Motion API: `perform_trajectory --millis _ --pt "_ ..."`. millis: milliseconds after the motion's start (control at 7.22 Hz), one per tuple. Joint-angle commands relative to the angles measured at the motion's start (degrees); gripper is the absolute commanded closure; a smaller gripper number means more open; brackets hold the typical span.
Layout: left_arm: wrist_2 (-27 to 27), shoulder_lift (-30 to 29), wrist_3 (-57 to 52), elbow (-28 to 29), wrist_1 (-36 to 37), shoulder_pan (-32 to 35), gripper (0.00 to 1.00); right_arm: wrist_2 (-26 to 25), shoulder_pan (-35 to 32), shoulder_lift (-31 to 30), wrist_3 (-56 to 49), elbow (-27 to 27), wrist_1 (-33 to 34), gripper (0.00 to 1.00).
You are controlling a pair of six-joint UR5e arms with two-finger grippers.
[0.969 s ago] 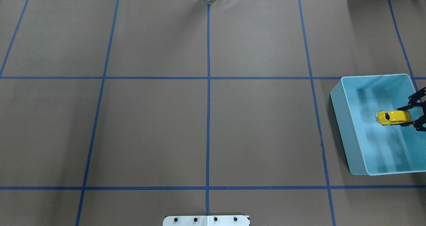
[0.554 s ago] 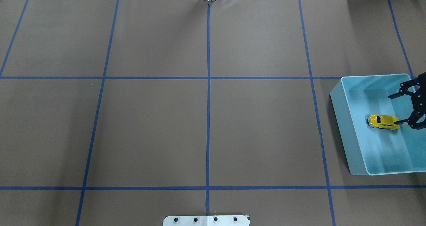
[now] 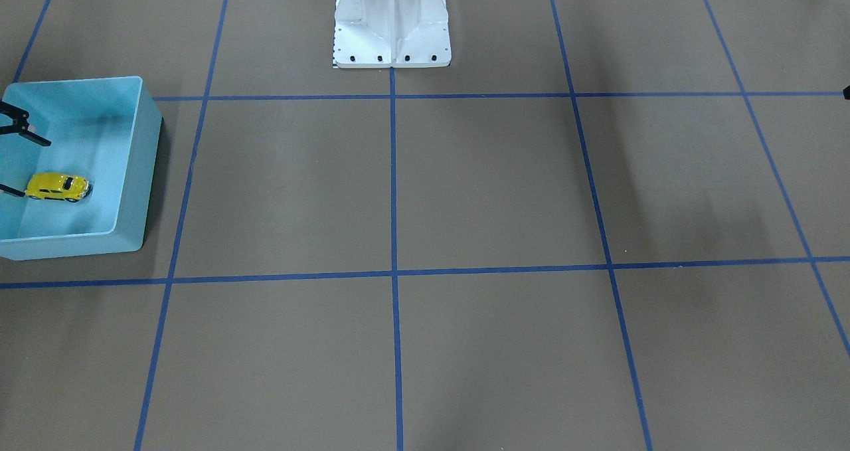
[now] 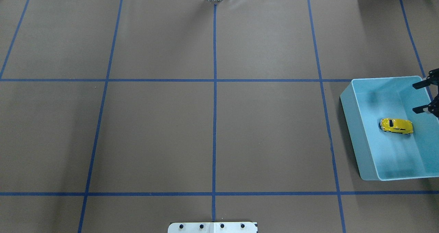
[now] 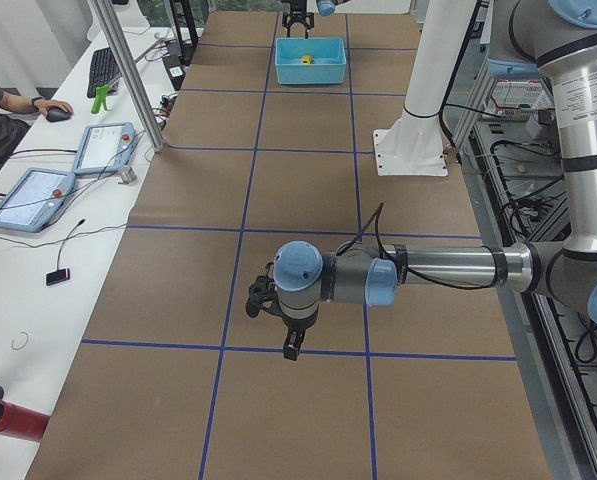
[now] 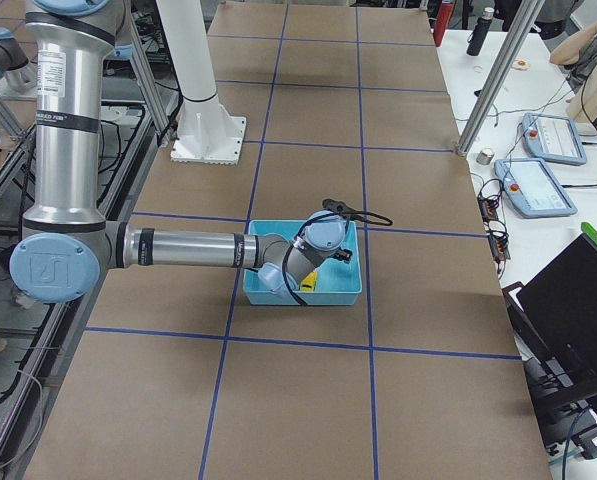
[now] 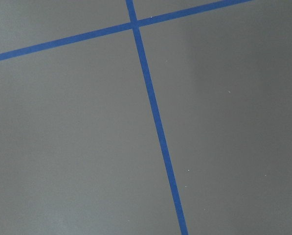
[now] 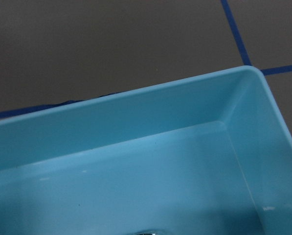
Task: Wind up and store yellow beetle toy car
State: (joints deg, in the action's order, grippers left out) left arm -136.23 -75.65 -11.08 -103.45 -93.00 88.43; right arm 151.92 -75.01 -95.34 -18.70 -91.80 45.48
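Note:
The yellow beetle toy car (image 4: pixel 396 126) lies on its wheels on the floor of the light blue bin (image 4: pixel 347 106) at the table's right side. It also shows in the front view (image 3: pixel 58 186) and the exterior left view (image 5: pixel 305 59). My right gripper (image 4: pixel 419 98) is open and empty, above the bin's far right part, apart from the car. In the front view the right gripper (image 3: pixel 33 170) hangs over the bin (image 3: pixel 139 172). My left gripper (image 5: pixel 288 340) shows only in the exterior left view, low over the brown table; it is empty, but I cannot tell whether it is open or closed.
The brown table cover carries a grid of blue tape lines (image 4: pixel 214 89). The white robot base (image 3: pixel 392 22) stands at the middle of the robot's side. The right wrist view shows the bin's inner wall (image 8: pixel 136 142).
The right gripper opened and let go of the car, which dropped to the bin floor. The gripper then rose.

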Motion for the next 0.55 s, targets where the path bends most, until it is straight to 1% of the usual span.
perform_trajectory --millis 0,415 --pt "0.0 0.1 0.0 0.0 0.0 0.1 0.0 -0.6 -7.0 0.1 2.1 -2.6 8.3 0.0" --pt "0.0 0.2 0.0 0.0 0.0 0.1 0.0 -1.2 -11.7 -4.7 2.2 -3.4 10.2 0.0"
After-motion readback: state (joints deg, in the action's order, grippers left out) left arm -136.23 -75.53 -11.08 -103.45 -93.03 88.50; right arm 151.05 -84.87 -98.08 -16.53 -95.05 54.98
